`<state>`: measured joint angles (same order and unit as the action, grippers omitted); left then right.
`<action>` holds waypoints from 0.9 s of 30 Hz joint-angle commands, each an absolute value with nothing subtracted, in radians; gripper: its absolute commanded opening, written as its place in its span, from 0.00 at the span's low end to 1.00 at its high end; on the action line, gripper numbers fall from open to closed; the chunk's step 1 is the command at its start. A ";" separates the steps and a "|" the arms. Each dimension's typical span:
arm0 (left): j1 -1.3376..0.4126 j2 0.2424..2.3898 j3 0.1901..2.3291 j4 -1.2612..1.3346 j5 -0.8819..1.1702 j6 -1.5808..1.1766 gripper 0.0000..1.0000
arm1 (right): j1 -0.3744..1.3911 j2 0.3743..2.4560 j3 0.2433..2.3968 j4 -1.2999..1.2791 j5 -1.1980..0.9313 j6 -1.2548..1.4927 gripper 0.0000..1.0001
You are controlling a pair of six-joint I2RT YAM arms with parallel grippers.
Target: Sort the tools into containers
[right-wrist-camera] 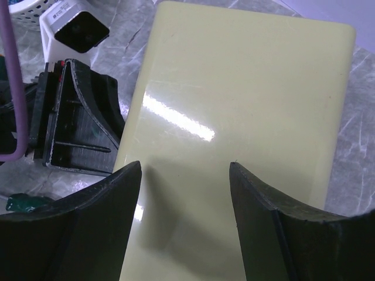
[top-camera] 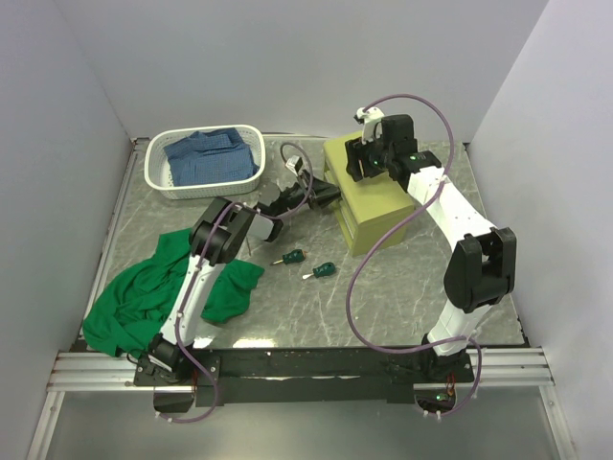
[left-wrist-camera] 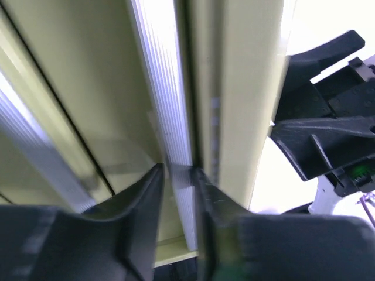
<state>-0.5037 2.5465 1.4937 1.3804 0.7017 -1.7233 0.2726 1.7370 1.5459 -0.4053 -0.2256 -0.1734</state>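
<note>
- The olive-yellow tool chest (top-camera: 369, 201) stands right of centre on the grey marbled table (top-camera: 412, 297), towards the back.
- The left gripper (left-wrist-camera: 177, 175) is up against the chest's left face. Its two fingers are slightly apart, closing on the edge of a ribbed silver drawer front (left-wrist-camera: 161, 88) but not yet pinching it.
- The right gripper (right-wrist-camera: 184, 175) hangs over the chest's glossy lid with its fingers spread wide and nothing between them.
- Two stubby green-handled screwdrivers (top-camera: 290, 258) (top-camera: 324, 271) lie on the table near the chest's front left, close together but not touching.
- A white basket (top-camera: 158, 177) at the back left holds a blue cloth (top-camera: 206, 153).
- A green cloth (top-camera: 144, 292) is bunched at the front left, beside the left arm.
</note>
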 commanded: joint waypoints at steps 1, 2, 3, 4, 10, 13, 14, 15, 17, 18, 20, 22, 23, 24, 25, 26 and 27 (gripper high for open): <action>-0.555 2.556 1.513 1.545 0.712 -1.692 0.24 | 0.268 1.809 1.474 -0.611 -0.196 -0.147 0.69; -0.551 2.550 1.496 1.552 0.716 -1.692 0.17 | 0.270 1.810 1.476 -0.611 -0.193 -0.147 0.69; -0.549 2.537 1.488 1.558 0.719 -1.692 0.13 | 0.270 1.815 1.477 -0.609 -0.190 -0.146 0.69; -0.545 2.527 1.483 1.566 0.727 -1.693 0.11 | 0.270 1.816 1.482 -0.609 -0.187 -0.146 0.69; -0.489 2.430 1.388 1.505 0.756 -1.669 0.01 | 0.270 1.839 1.508 -0.615 -0.178 -0.141 0.68; -0.448 2.382 1.324 1.474 0.790 -1.643 0.01 | 0.270 1.851 1.520 -0.611 -0.176 -0.140 0.68; -0.427 2.370 1.292 1.460 0.808 -1.635 0.01 | 0.268 1.853 1.523 -0.612 -0.178 -0.140 0.68; -0.417 2.344 1.279 1.453 0.818 -1.619 0.01 | 0.268 1.859 1.531 -0.611 -0.179 -0.141 0.68; -0.397 2.319 1.246 1.428 0.841 -1.597 0.01 | 0.267 1.865 1.535 -0.608 -0.179 -0.143 0.68; -0.393 2.298 1.236 1.421 0.859 -1.580 0.01 | 0.267 1.871 1.539 -0.606 -0.183 -0.143 0.67; -0.382 2.277 1.201 1.398 0.867 -1.557 0.01 | 0.265 1.882 1.545 -0.606 -0.187 -0.149 0.67; -0.376 2.246 1.183 1.358 0.873 -1.522 0.01 | 0.264 1.888 1.554 -0.604 -0.189 -0.155 0.67; -0.367 2.237 1.166 1.341 0.874 -1.507 0.01 | 0.264 1.891 1.555 -0.603 -0.192 -0.155 0.67; -0.364 2.214 1.157 1.307 0.876 -1.479 0.01 | 0.259 1.894 1.558 -0.603 -0.195 -0.156 0.67; -0.357 2.201 1.149 1.287 0.877 -1.462 0.01 | 0.259 1.896 1.560 -0.600 -0.198 -0.156 0.66; -0.348 2.191 1.132 1.272 0.882 -1.448 0.01 | 0.256 1.899 1.562 -0.598 -0.201 -0.156 0.66; -0.344 2.169 1.128 1.252 0.888 -1.416 0.01 | 0.256 1.902 1.563 -0.597 -0.206 -0.156 0.66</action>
